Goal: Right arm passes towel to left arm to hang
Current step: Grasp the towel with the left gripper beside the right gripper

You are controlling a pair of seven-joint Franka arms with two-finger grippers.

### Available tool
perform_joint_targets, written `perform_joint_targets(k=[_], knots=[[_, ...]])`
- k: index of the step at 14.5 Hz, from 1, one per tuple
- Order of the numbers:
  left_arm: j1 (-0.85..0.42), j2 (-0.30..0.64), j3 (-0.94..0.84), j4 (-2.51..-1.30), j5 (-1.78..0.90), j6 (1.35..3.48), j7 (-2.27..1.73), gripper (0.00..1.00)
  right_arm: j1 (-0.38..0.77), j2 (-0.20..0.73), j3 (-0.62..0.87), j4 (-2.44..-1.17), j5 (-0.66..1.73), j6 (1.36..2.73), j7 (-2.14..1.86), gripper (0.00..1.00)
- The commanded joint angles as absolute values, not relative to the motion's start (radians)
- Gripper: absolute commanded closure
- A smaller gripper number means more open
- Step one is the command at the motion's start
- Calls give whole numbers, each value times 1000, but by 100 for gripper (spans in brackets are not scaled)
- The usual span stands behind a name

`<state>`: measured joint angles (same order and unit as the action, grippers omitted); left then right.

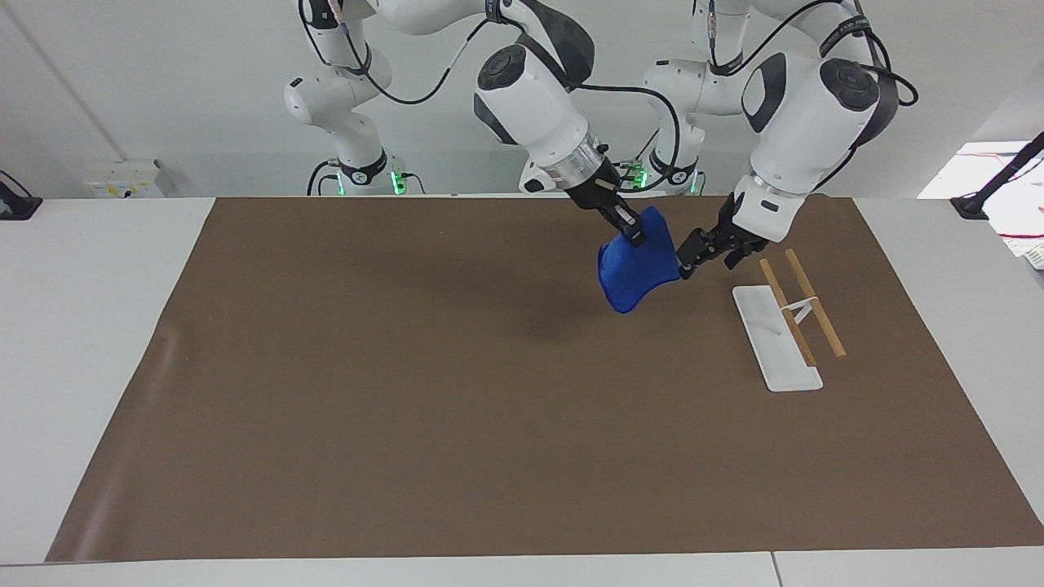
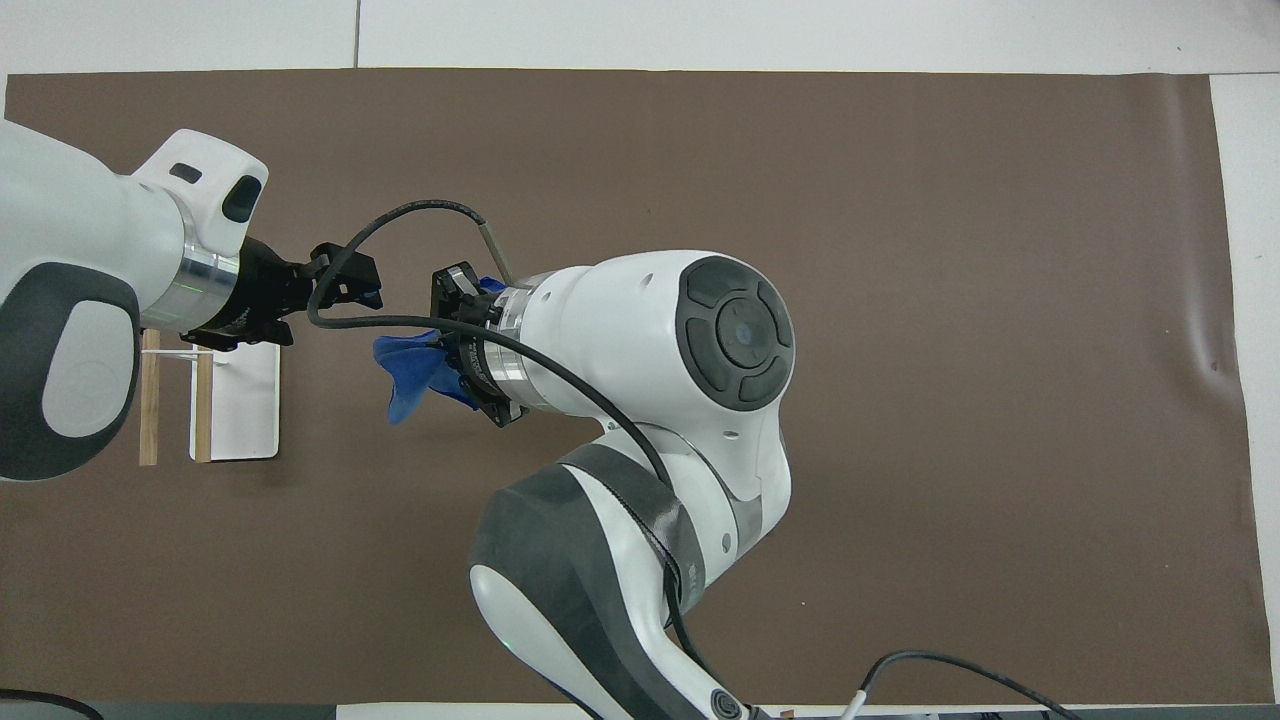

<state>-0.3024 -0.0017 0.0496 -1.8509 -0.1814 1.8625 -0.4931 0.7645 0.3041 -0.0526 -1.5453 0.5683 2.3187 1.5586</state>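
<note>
The blue towel [image 1: 637,267] hangs in the air over the brown mat, pinched at its upper edge by my right gripper [image 1: 631,234], which is shut on it. From above, the towel [image 2: 408,364] pokes out from under the right arm's wrist. My left gripper [image 1: 690,256] is open and level with the towel. Its fingertips are at the towel's edge on the side toward the left arm's end. Whether they touch the cloth I cannot tell.
A rack with a white base [image 1: 775,342] and two wooden bars [image 1: 814,303] stands on the mat [image 1: 408,408] toward the left arm's end, close under the left arm. The green-lit bases of my two arms stand at the robots' edge.
</note>
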Motion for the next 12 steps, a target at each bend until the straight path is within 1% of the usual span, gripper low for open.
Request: perform_joint_targets(k=[1,5,8,9,10,11,12], knots=[[-311,-32,55,-1921,-250,1898,-621,0,761,293,-48,-1560,591,2329,1562,100],[-324,-40,54,-1959,-327,1965,-762,3,761,293,-48,-1560,591,2330,1562,100],[-353,-34,54,-1970,-344,2020,-781,9,761,293,-48,-1562,591,2330,1562,100],[-356,-31,54,-1970,-344,2037,-787,21,761,293,-48,-1562,591,2330,1562,100],[-359,-29,54,-1971,-348,2040,-798,54,761,293,-48,-1563,591,2330,1562,100],[-362,-31,54,-1974,-350,2039,-801,99,761,291,-48,-1563,591,2330,1562,100],[-362,-31,54,-1974,-350,2037,-801,100,762,291,-48,-1563,591,2330,1562,100]])
